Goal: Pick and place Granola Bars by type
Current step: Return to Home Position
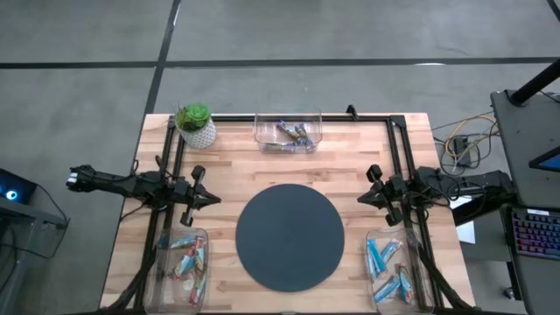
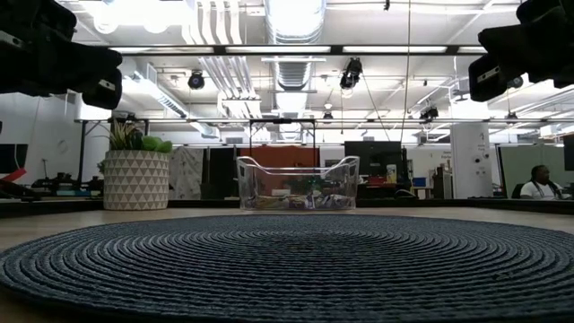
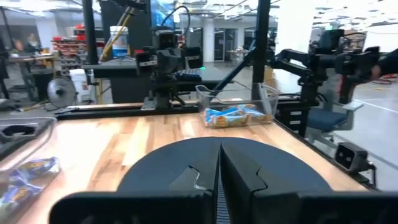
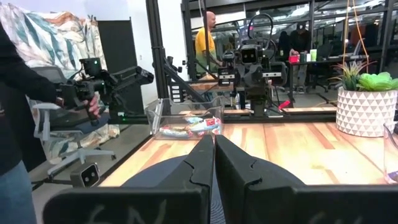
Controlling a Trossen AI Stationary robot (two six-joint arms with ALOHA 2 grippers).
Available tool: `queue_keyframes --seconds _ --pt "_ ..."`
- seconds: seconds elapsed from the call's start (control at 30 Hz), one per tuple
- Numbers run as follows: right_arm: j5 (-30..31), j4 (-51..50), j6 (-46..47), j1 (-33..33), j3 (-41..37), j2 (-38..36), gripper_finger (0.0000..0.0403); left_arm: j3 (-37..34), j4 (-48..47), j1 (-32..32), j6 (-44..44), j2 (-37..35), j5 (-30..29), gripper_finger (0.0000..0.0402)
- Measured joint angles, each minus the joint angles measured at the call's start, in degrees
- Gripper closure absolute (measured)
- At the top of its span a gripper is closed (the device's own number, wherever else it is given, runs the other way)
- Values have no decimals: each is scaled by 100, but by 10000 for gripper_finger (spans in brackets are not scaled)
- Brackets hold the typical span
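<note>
Pincers first: from above, my left pincer [image 1: 208,199] and right pincer [image 1: 364,198] hang level on either side of the round mat [image 1: 290,237], tips toward each other and holding nothing. I judge it a parked pose, since no bar lies loose on the wood. The red bars [image 1: 185,261] sit in the left bin [image 1: 160,254] and the blue bars [image 1: 389,267] in the right bin [image 1: 371,238]. The darker mixed bars [image 1: 291,133] are in the far bin [image 1: 259,129] near the potted plant [image 1: 195,122]. That makes one kind per bin, so the sorting looks finished.

At table height, only the mat, far bin and plant show, with both arms high at the top corners.

Through my left wrist, the left fingers [image 3: 239,180] lie pressed together, with the blue bars straight across.

Through my right wrist, the right fingers [image 4: 193,168] meet too, facing the red bars. A person [image 4: 18,93] stands off the table's edge.
</note>
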Motion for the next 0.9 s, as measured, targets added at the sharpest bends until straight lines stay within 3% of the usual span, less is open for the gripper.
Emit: queue_keyframes --seconds 0.17,0.9 --pt "0 0 -8 0 -1 0 394 0 127 0 57 0 -413 402" --pt "105 0 -454 -3 -2 0 394 -11 223 756 148 0 -623 402"
